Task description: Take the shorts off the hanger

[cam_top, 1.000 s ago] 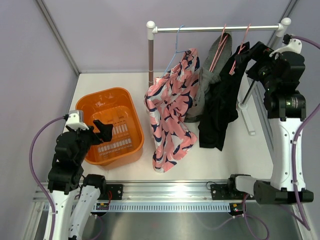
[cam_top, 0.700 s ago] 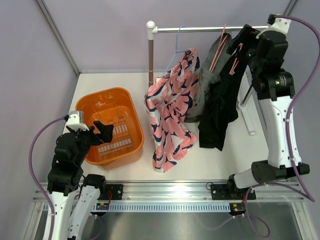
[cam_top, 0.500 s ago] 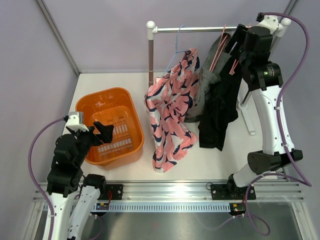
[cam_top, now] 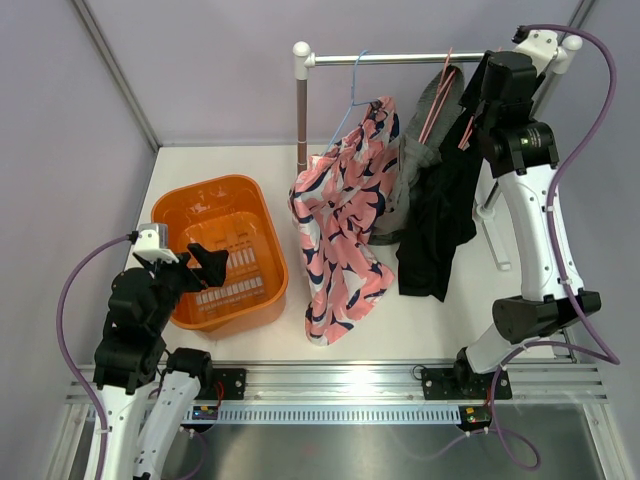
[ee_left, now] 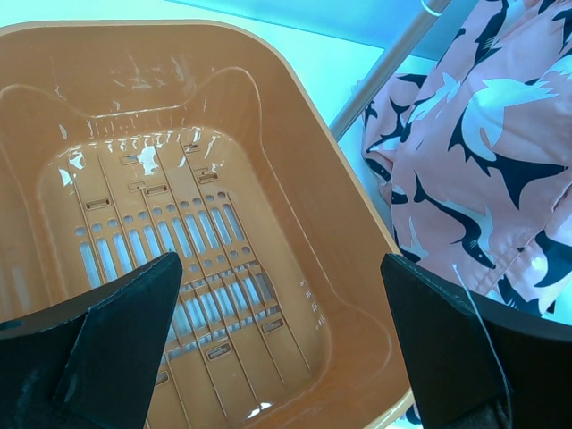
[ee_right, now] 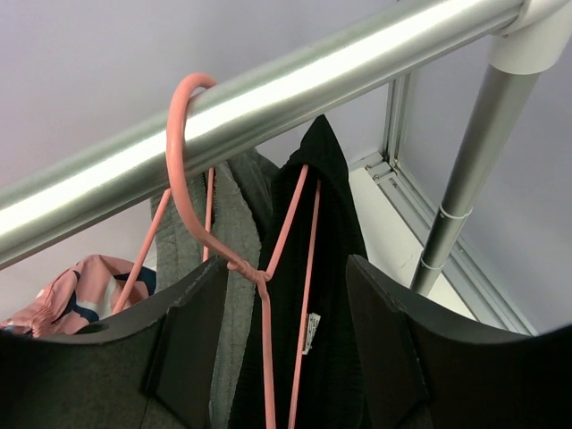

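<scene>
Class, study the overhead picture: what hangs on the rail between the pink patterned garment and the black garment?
A grey garment hangs between the pink patterned garment and the black garment; the top view shows it.

We see bright, even, diffuse light in all three views. Shadows on the white table (cam_top: 470,300) are faint. White glints sit on the wall of the orange basket (ee_left: 134,71), and a pale streak of glare runs along the steel rail (ee_right: 295,85). The left wrist view carries a cyan tint; the pink garment looks sharp there.
</scene>
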You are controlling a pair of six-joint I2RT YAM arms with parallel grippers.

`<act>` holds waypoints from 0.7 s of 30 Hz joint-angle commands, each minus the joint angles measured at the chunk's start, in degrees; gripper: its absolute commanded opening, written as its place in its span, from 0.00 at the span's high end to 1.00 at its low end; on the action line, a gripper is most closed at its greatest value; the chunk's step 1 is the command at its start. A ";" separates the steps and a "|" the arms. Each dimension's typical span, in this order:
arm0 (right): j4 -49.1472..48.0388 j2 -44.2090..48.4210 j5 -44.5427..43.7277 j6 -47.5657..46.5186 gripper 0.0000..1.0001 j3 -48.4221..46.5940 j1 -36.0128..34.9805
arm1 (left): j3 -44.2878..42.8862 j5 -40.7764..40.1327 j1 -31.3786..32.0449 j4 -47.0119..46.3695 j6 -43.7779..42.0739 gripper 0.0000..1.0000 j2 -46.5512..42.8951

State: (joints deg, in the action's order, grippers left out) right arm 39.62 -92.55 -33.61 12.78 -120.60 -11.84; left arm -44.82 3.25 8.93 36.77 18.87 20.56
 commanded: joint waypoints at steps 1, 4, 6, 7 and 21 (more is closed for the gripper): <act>-2.44 -1.93 -2.17 -0.73 0.38 -2.54 -0.21 | 0.26 0.45 0.30 -1.79 -0.50 0.01 -0.69; -2.18 -3.33 -2.25 -1.00 0.40 -3.59 -0.21 | 0.26 0.62 0.30 -1.88 -0.42 0.01 -0.61; -1.83 -4.73 -2.08 -1.09 0.41 -4.38 -0.21 | 0.26 0.62 0.30 -1.88 -0.50 0.01 -0.52; -1.04 -5.35 -2.17 -1.00 0.41 -5.52 -0.21 | 0.26 0.62 0.30 -1.79 -0.42 0.01 -0.43; 0.64 -9.49 -0.67 -0.47 0.60 -9.65 1.64 | 0.26 0.18 0.30 -1.79 -0.42 0.01 0.27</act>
State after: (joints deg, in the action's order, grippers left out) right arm 40.58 -101.34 -33.56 12.51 -127.26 -11.14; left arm -44.82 3.22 8.97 36.77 18.87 20.58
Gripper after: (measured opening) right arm 0.428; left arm 0.988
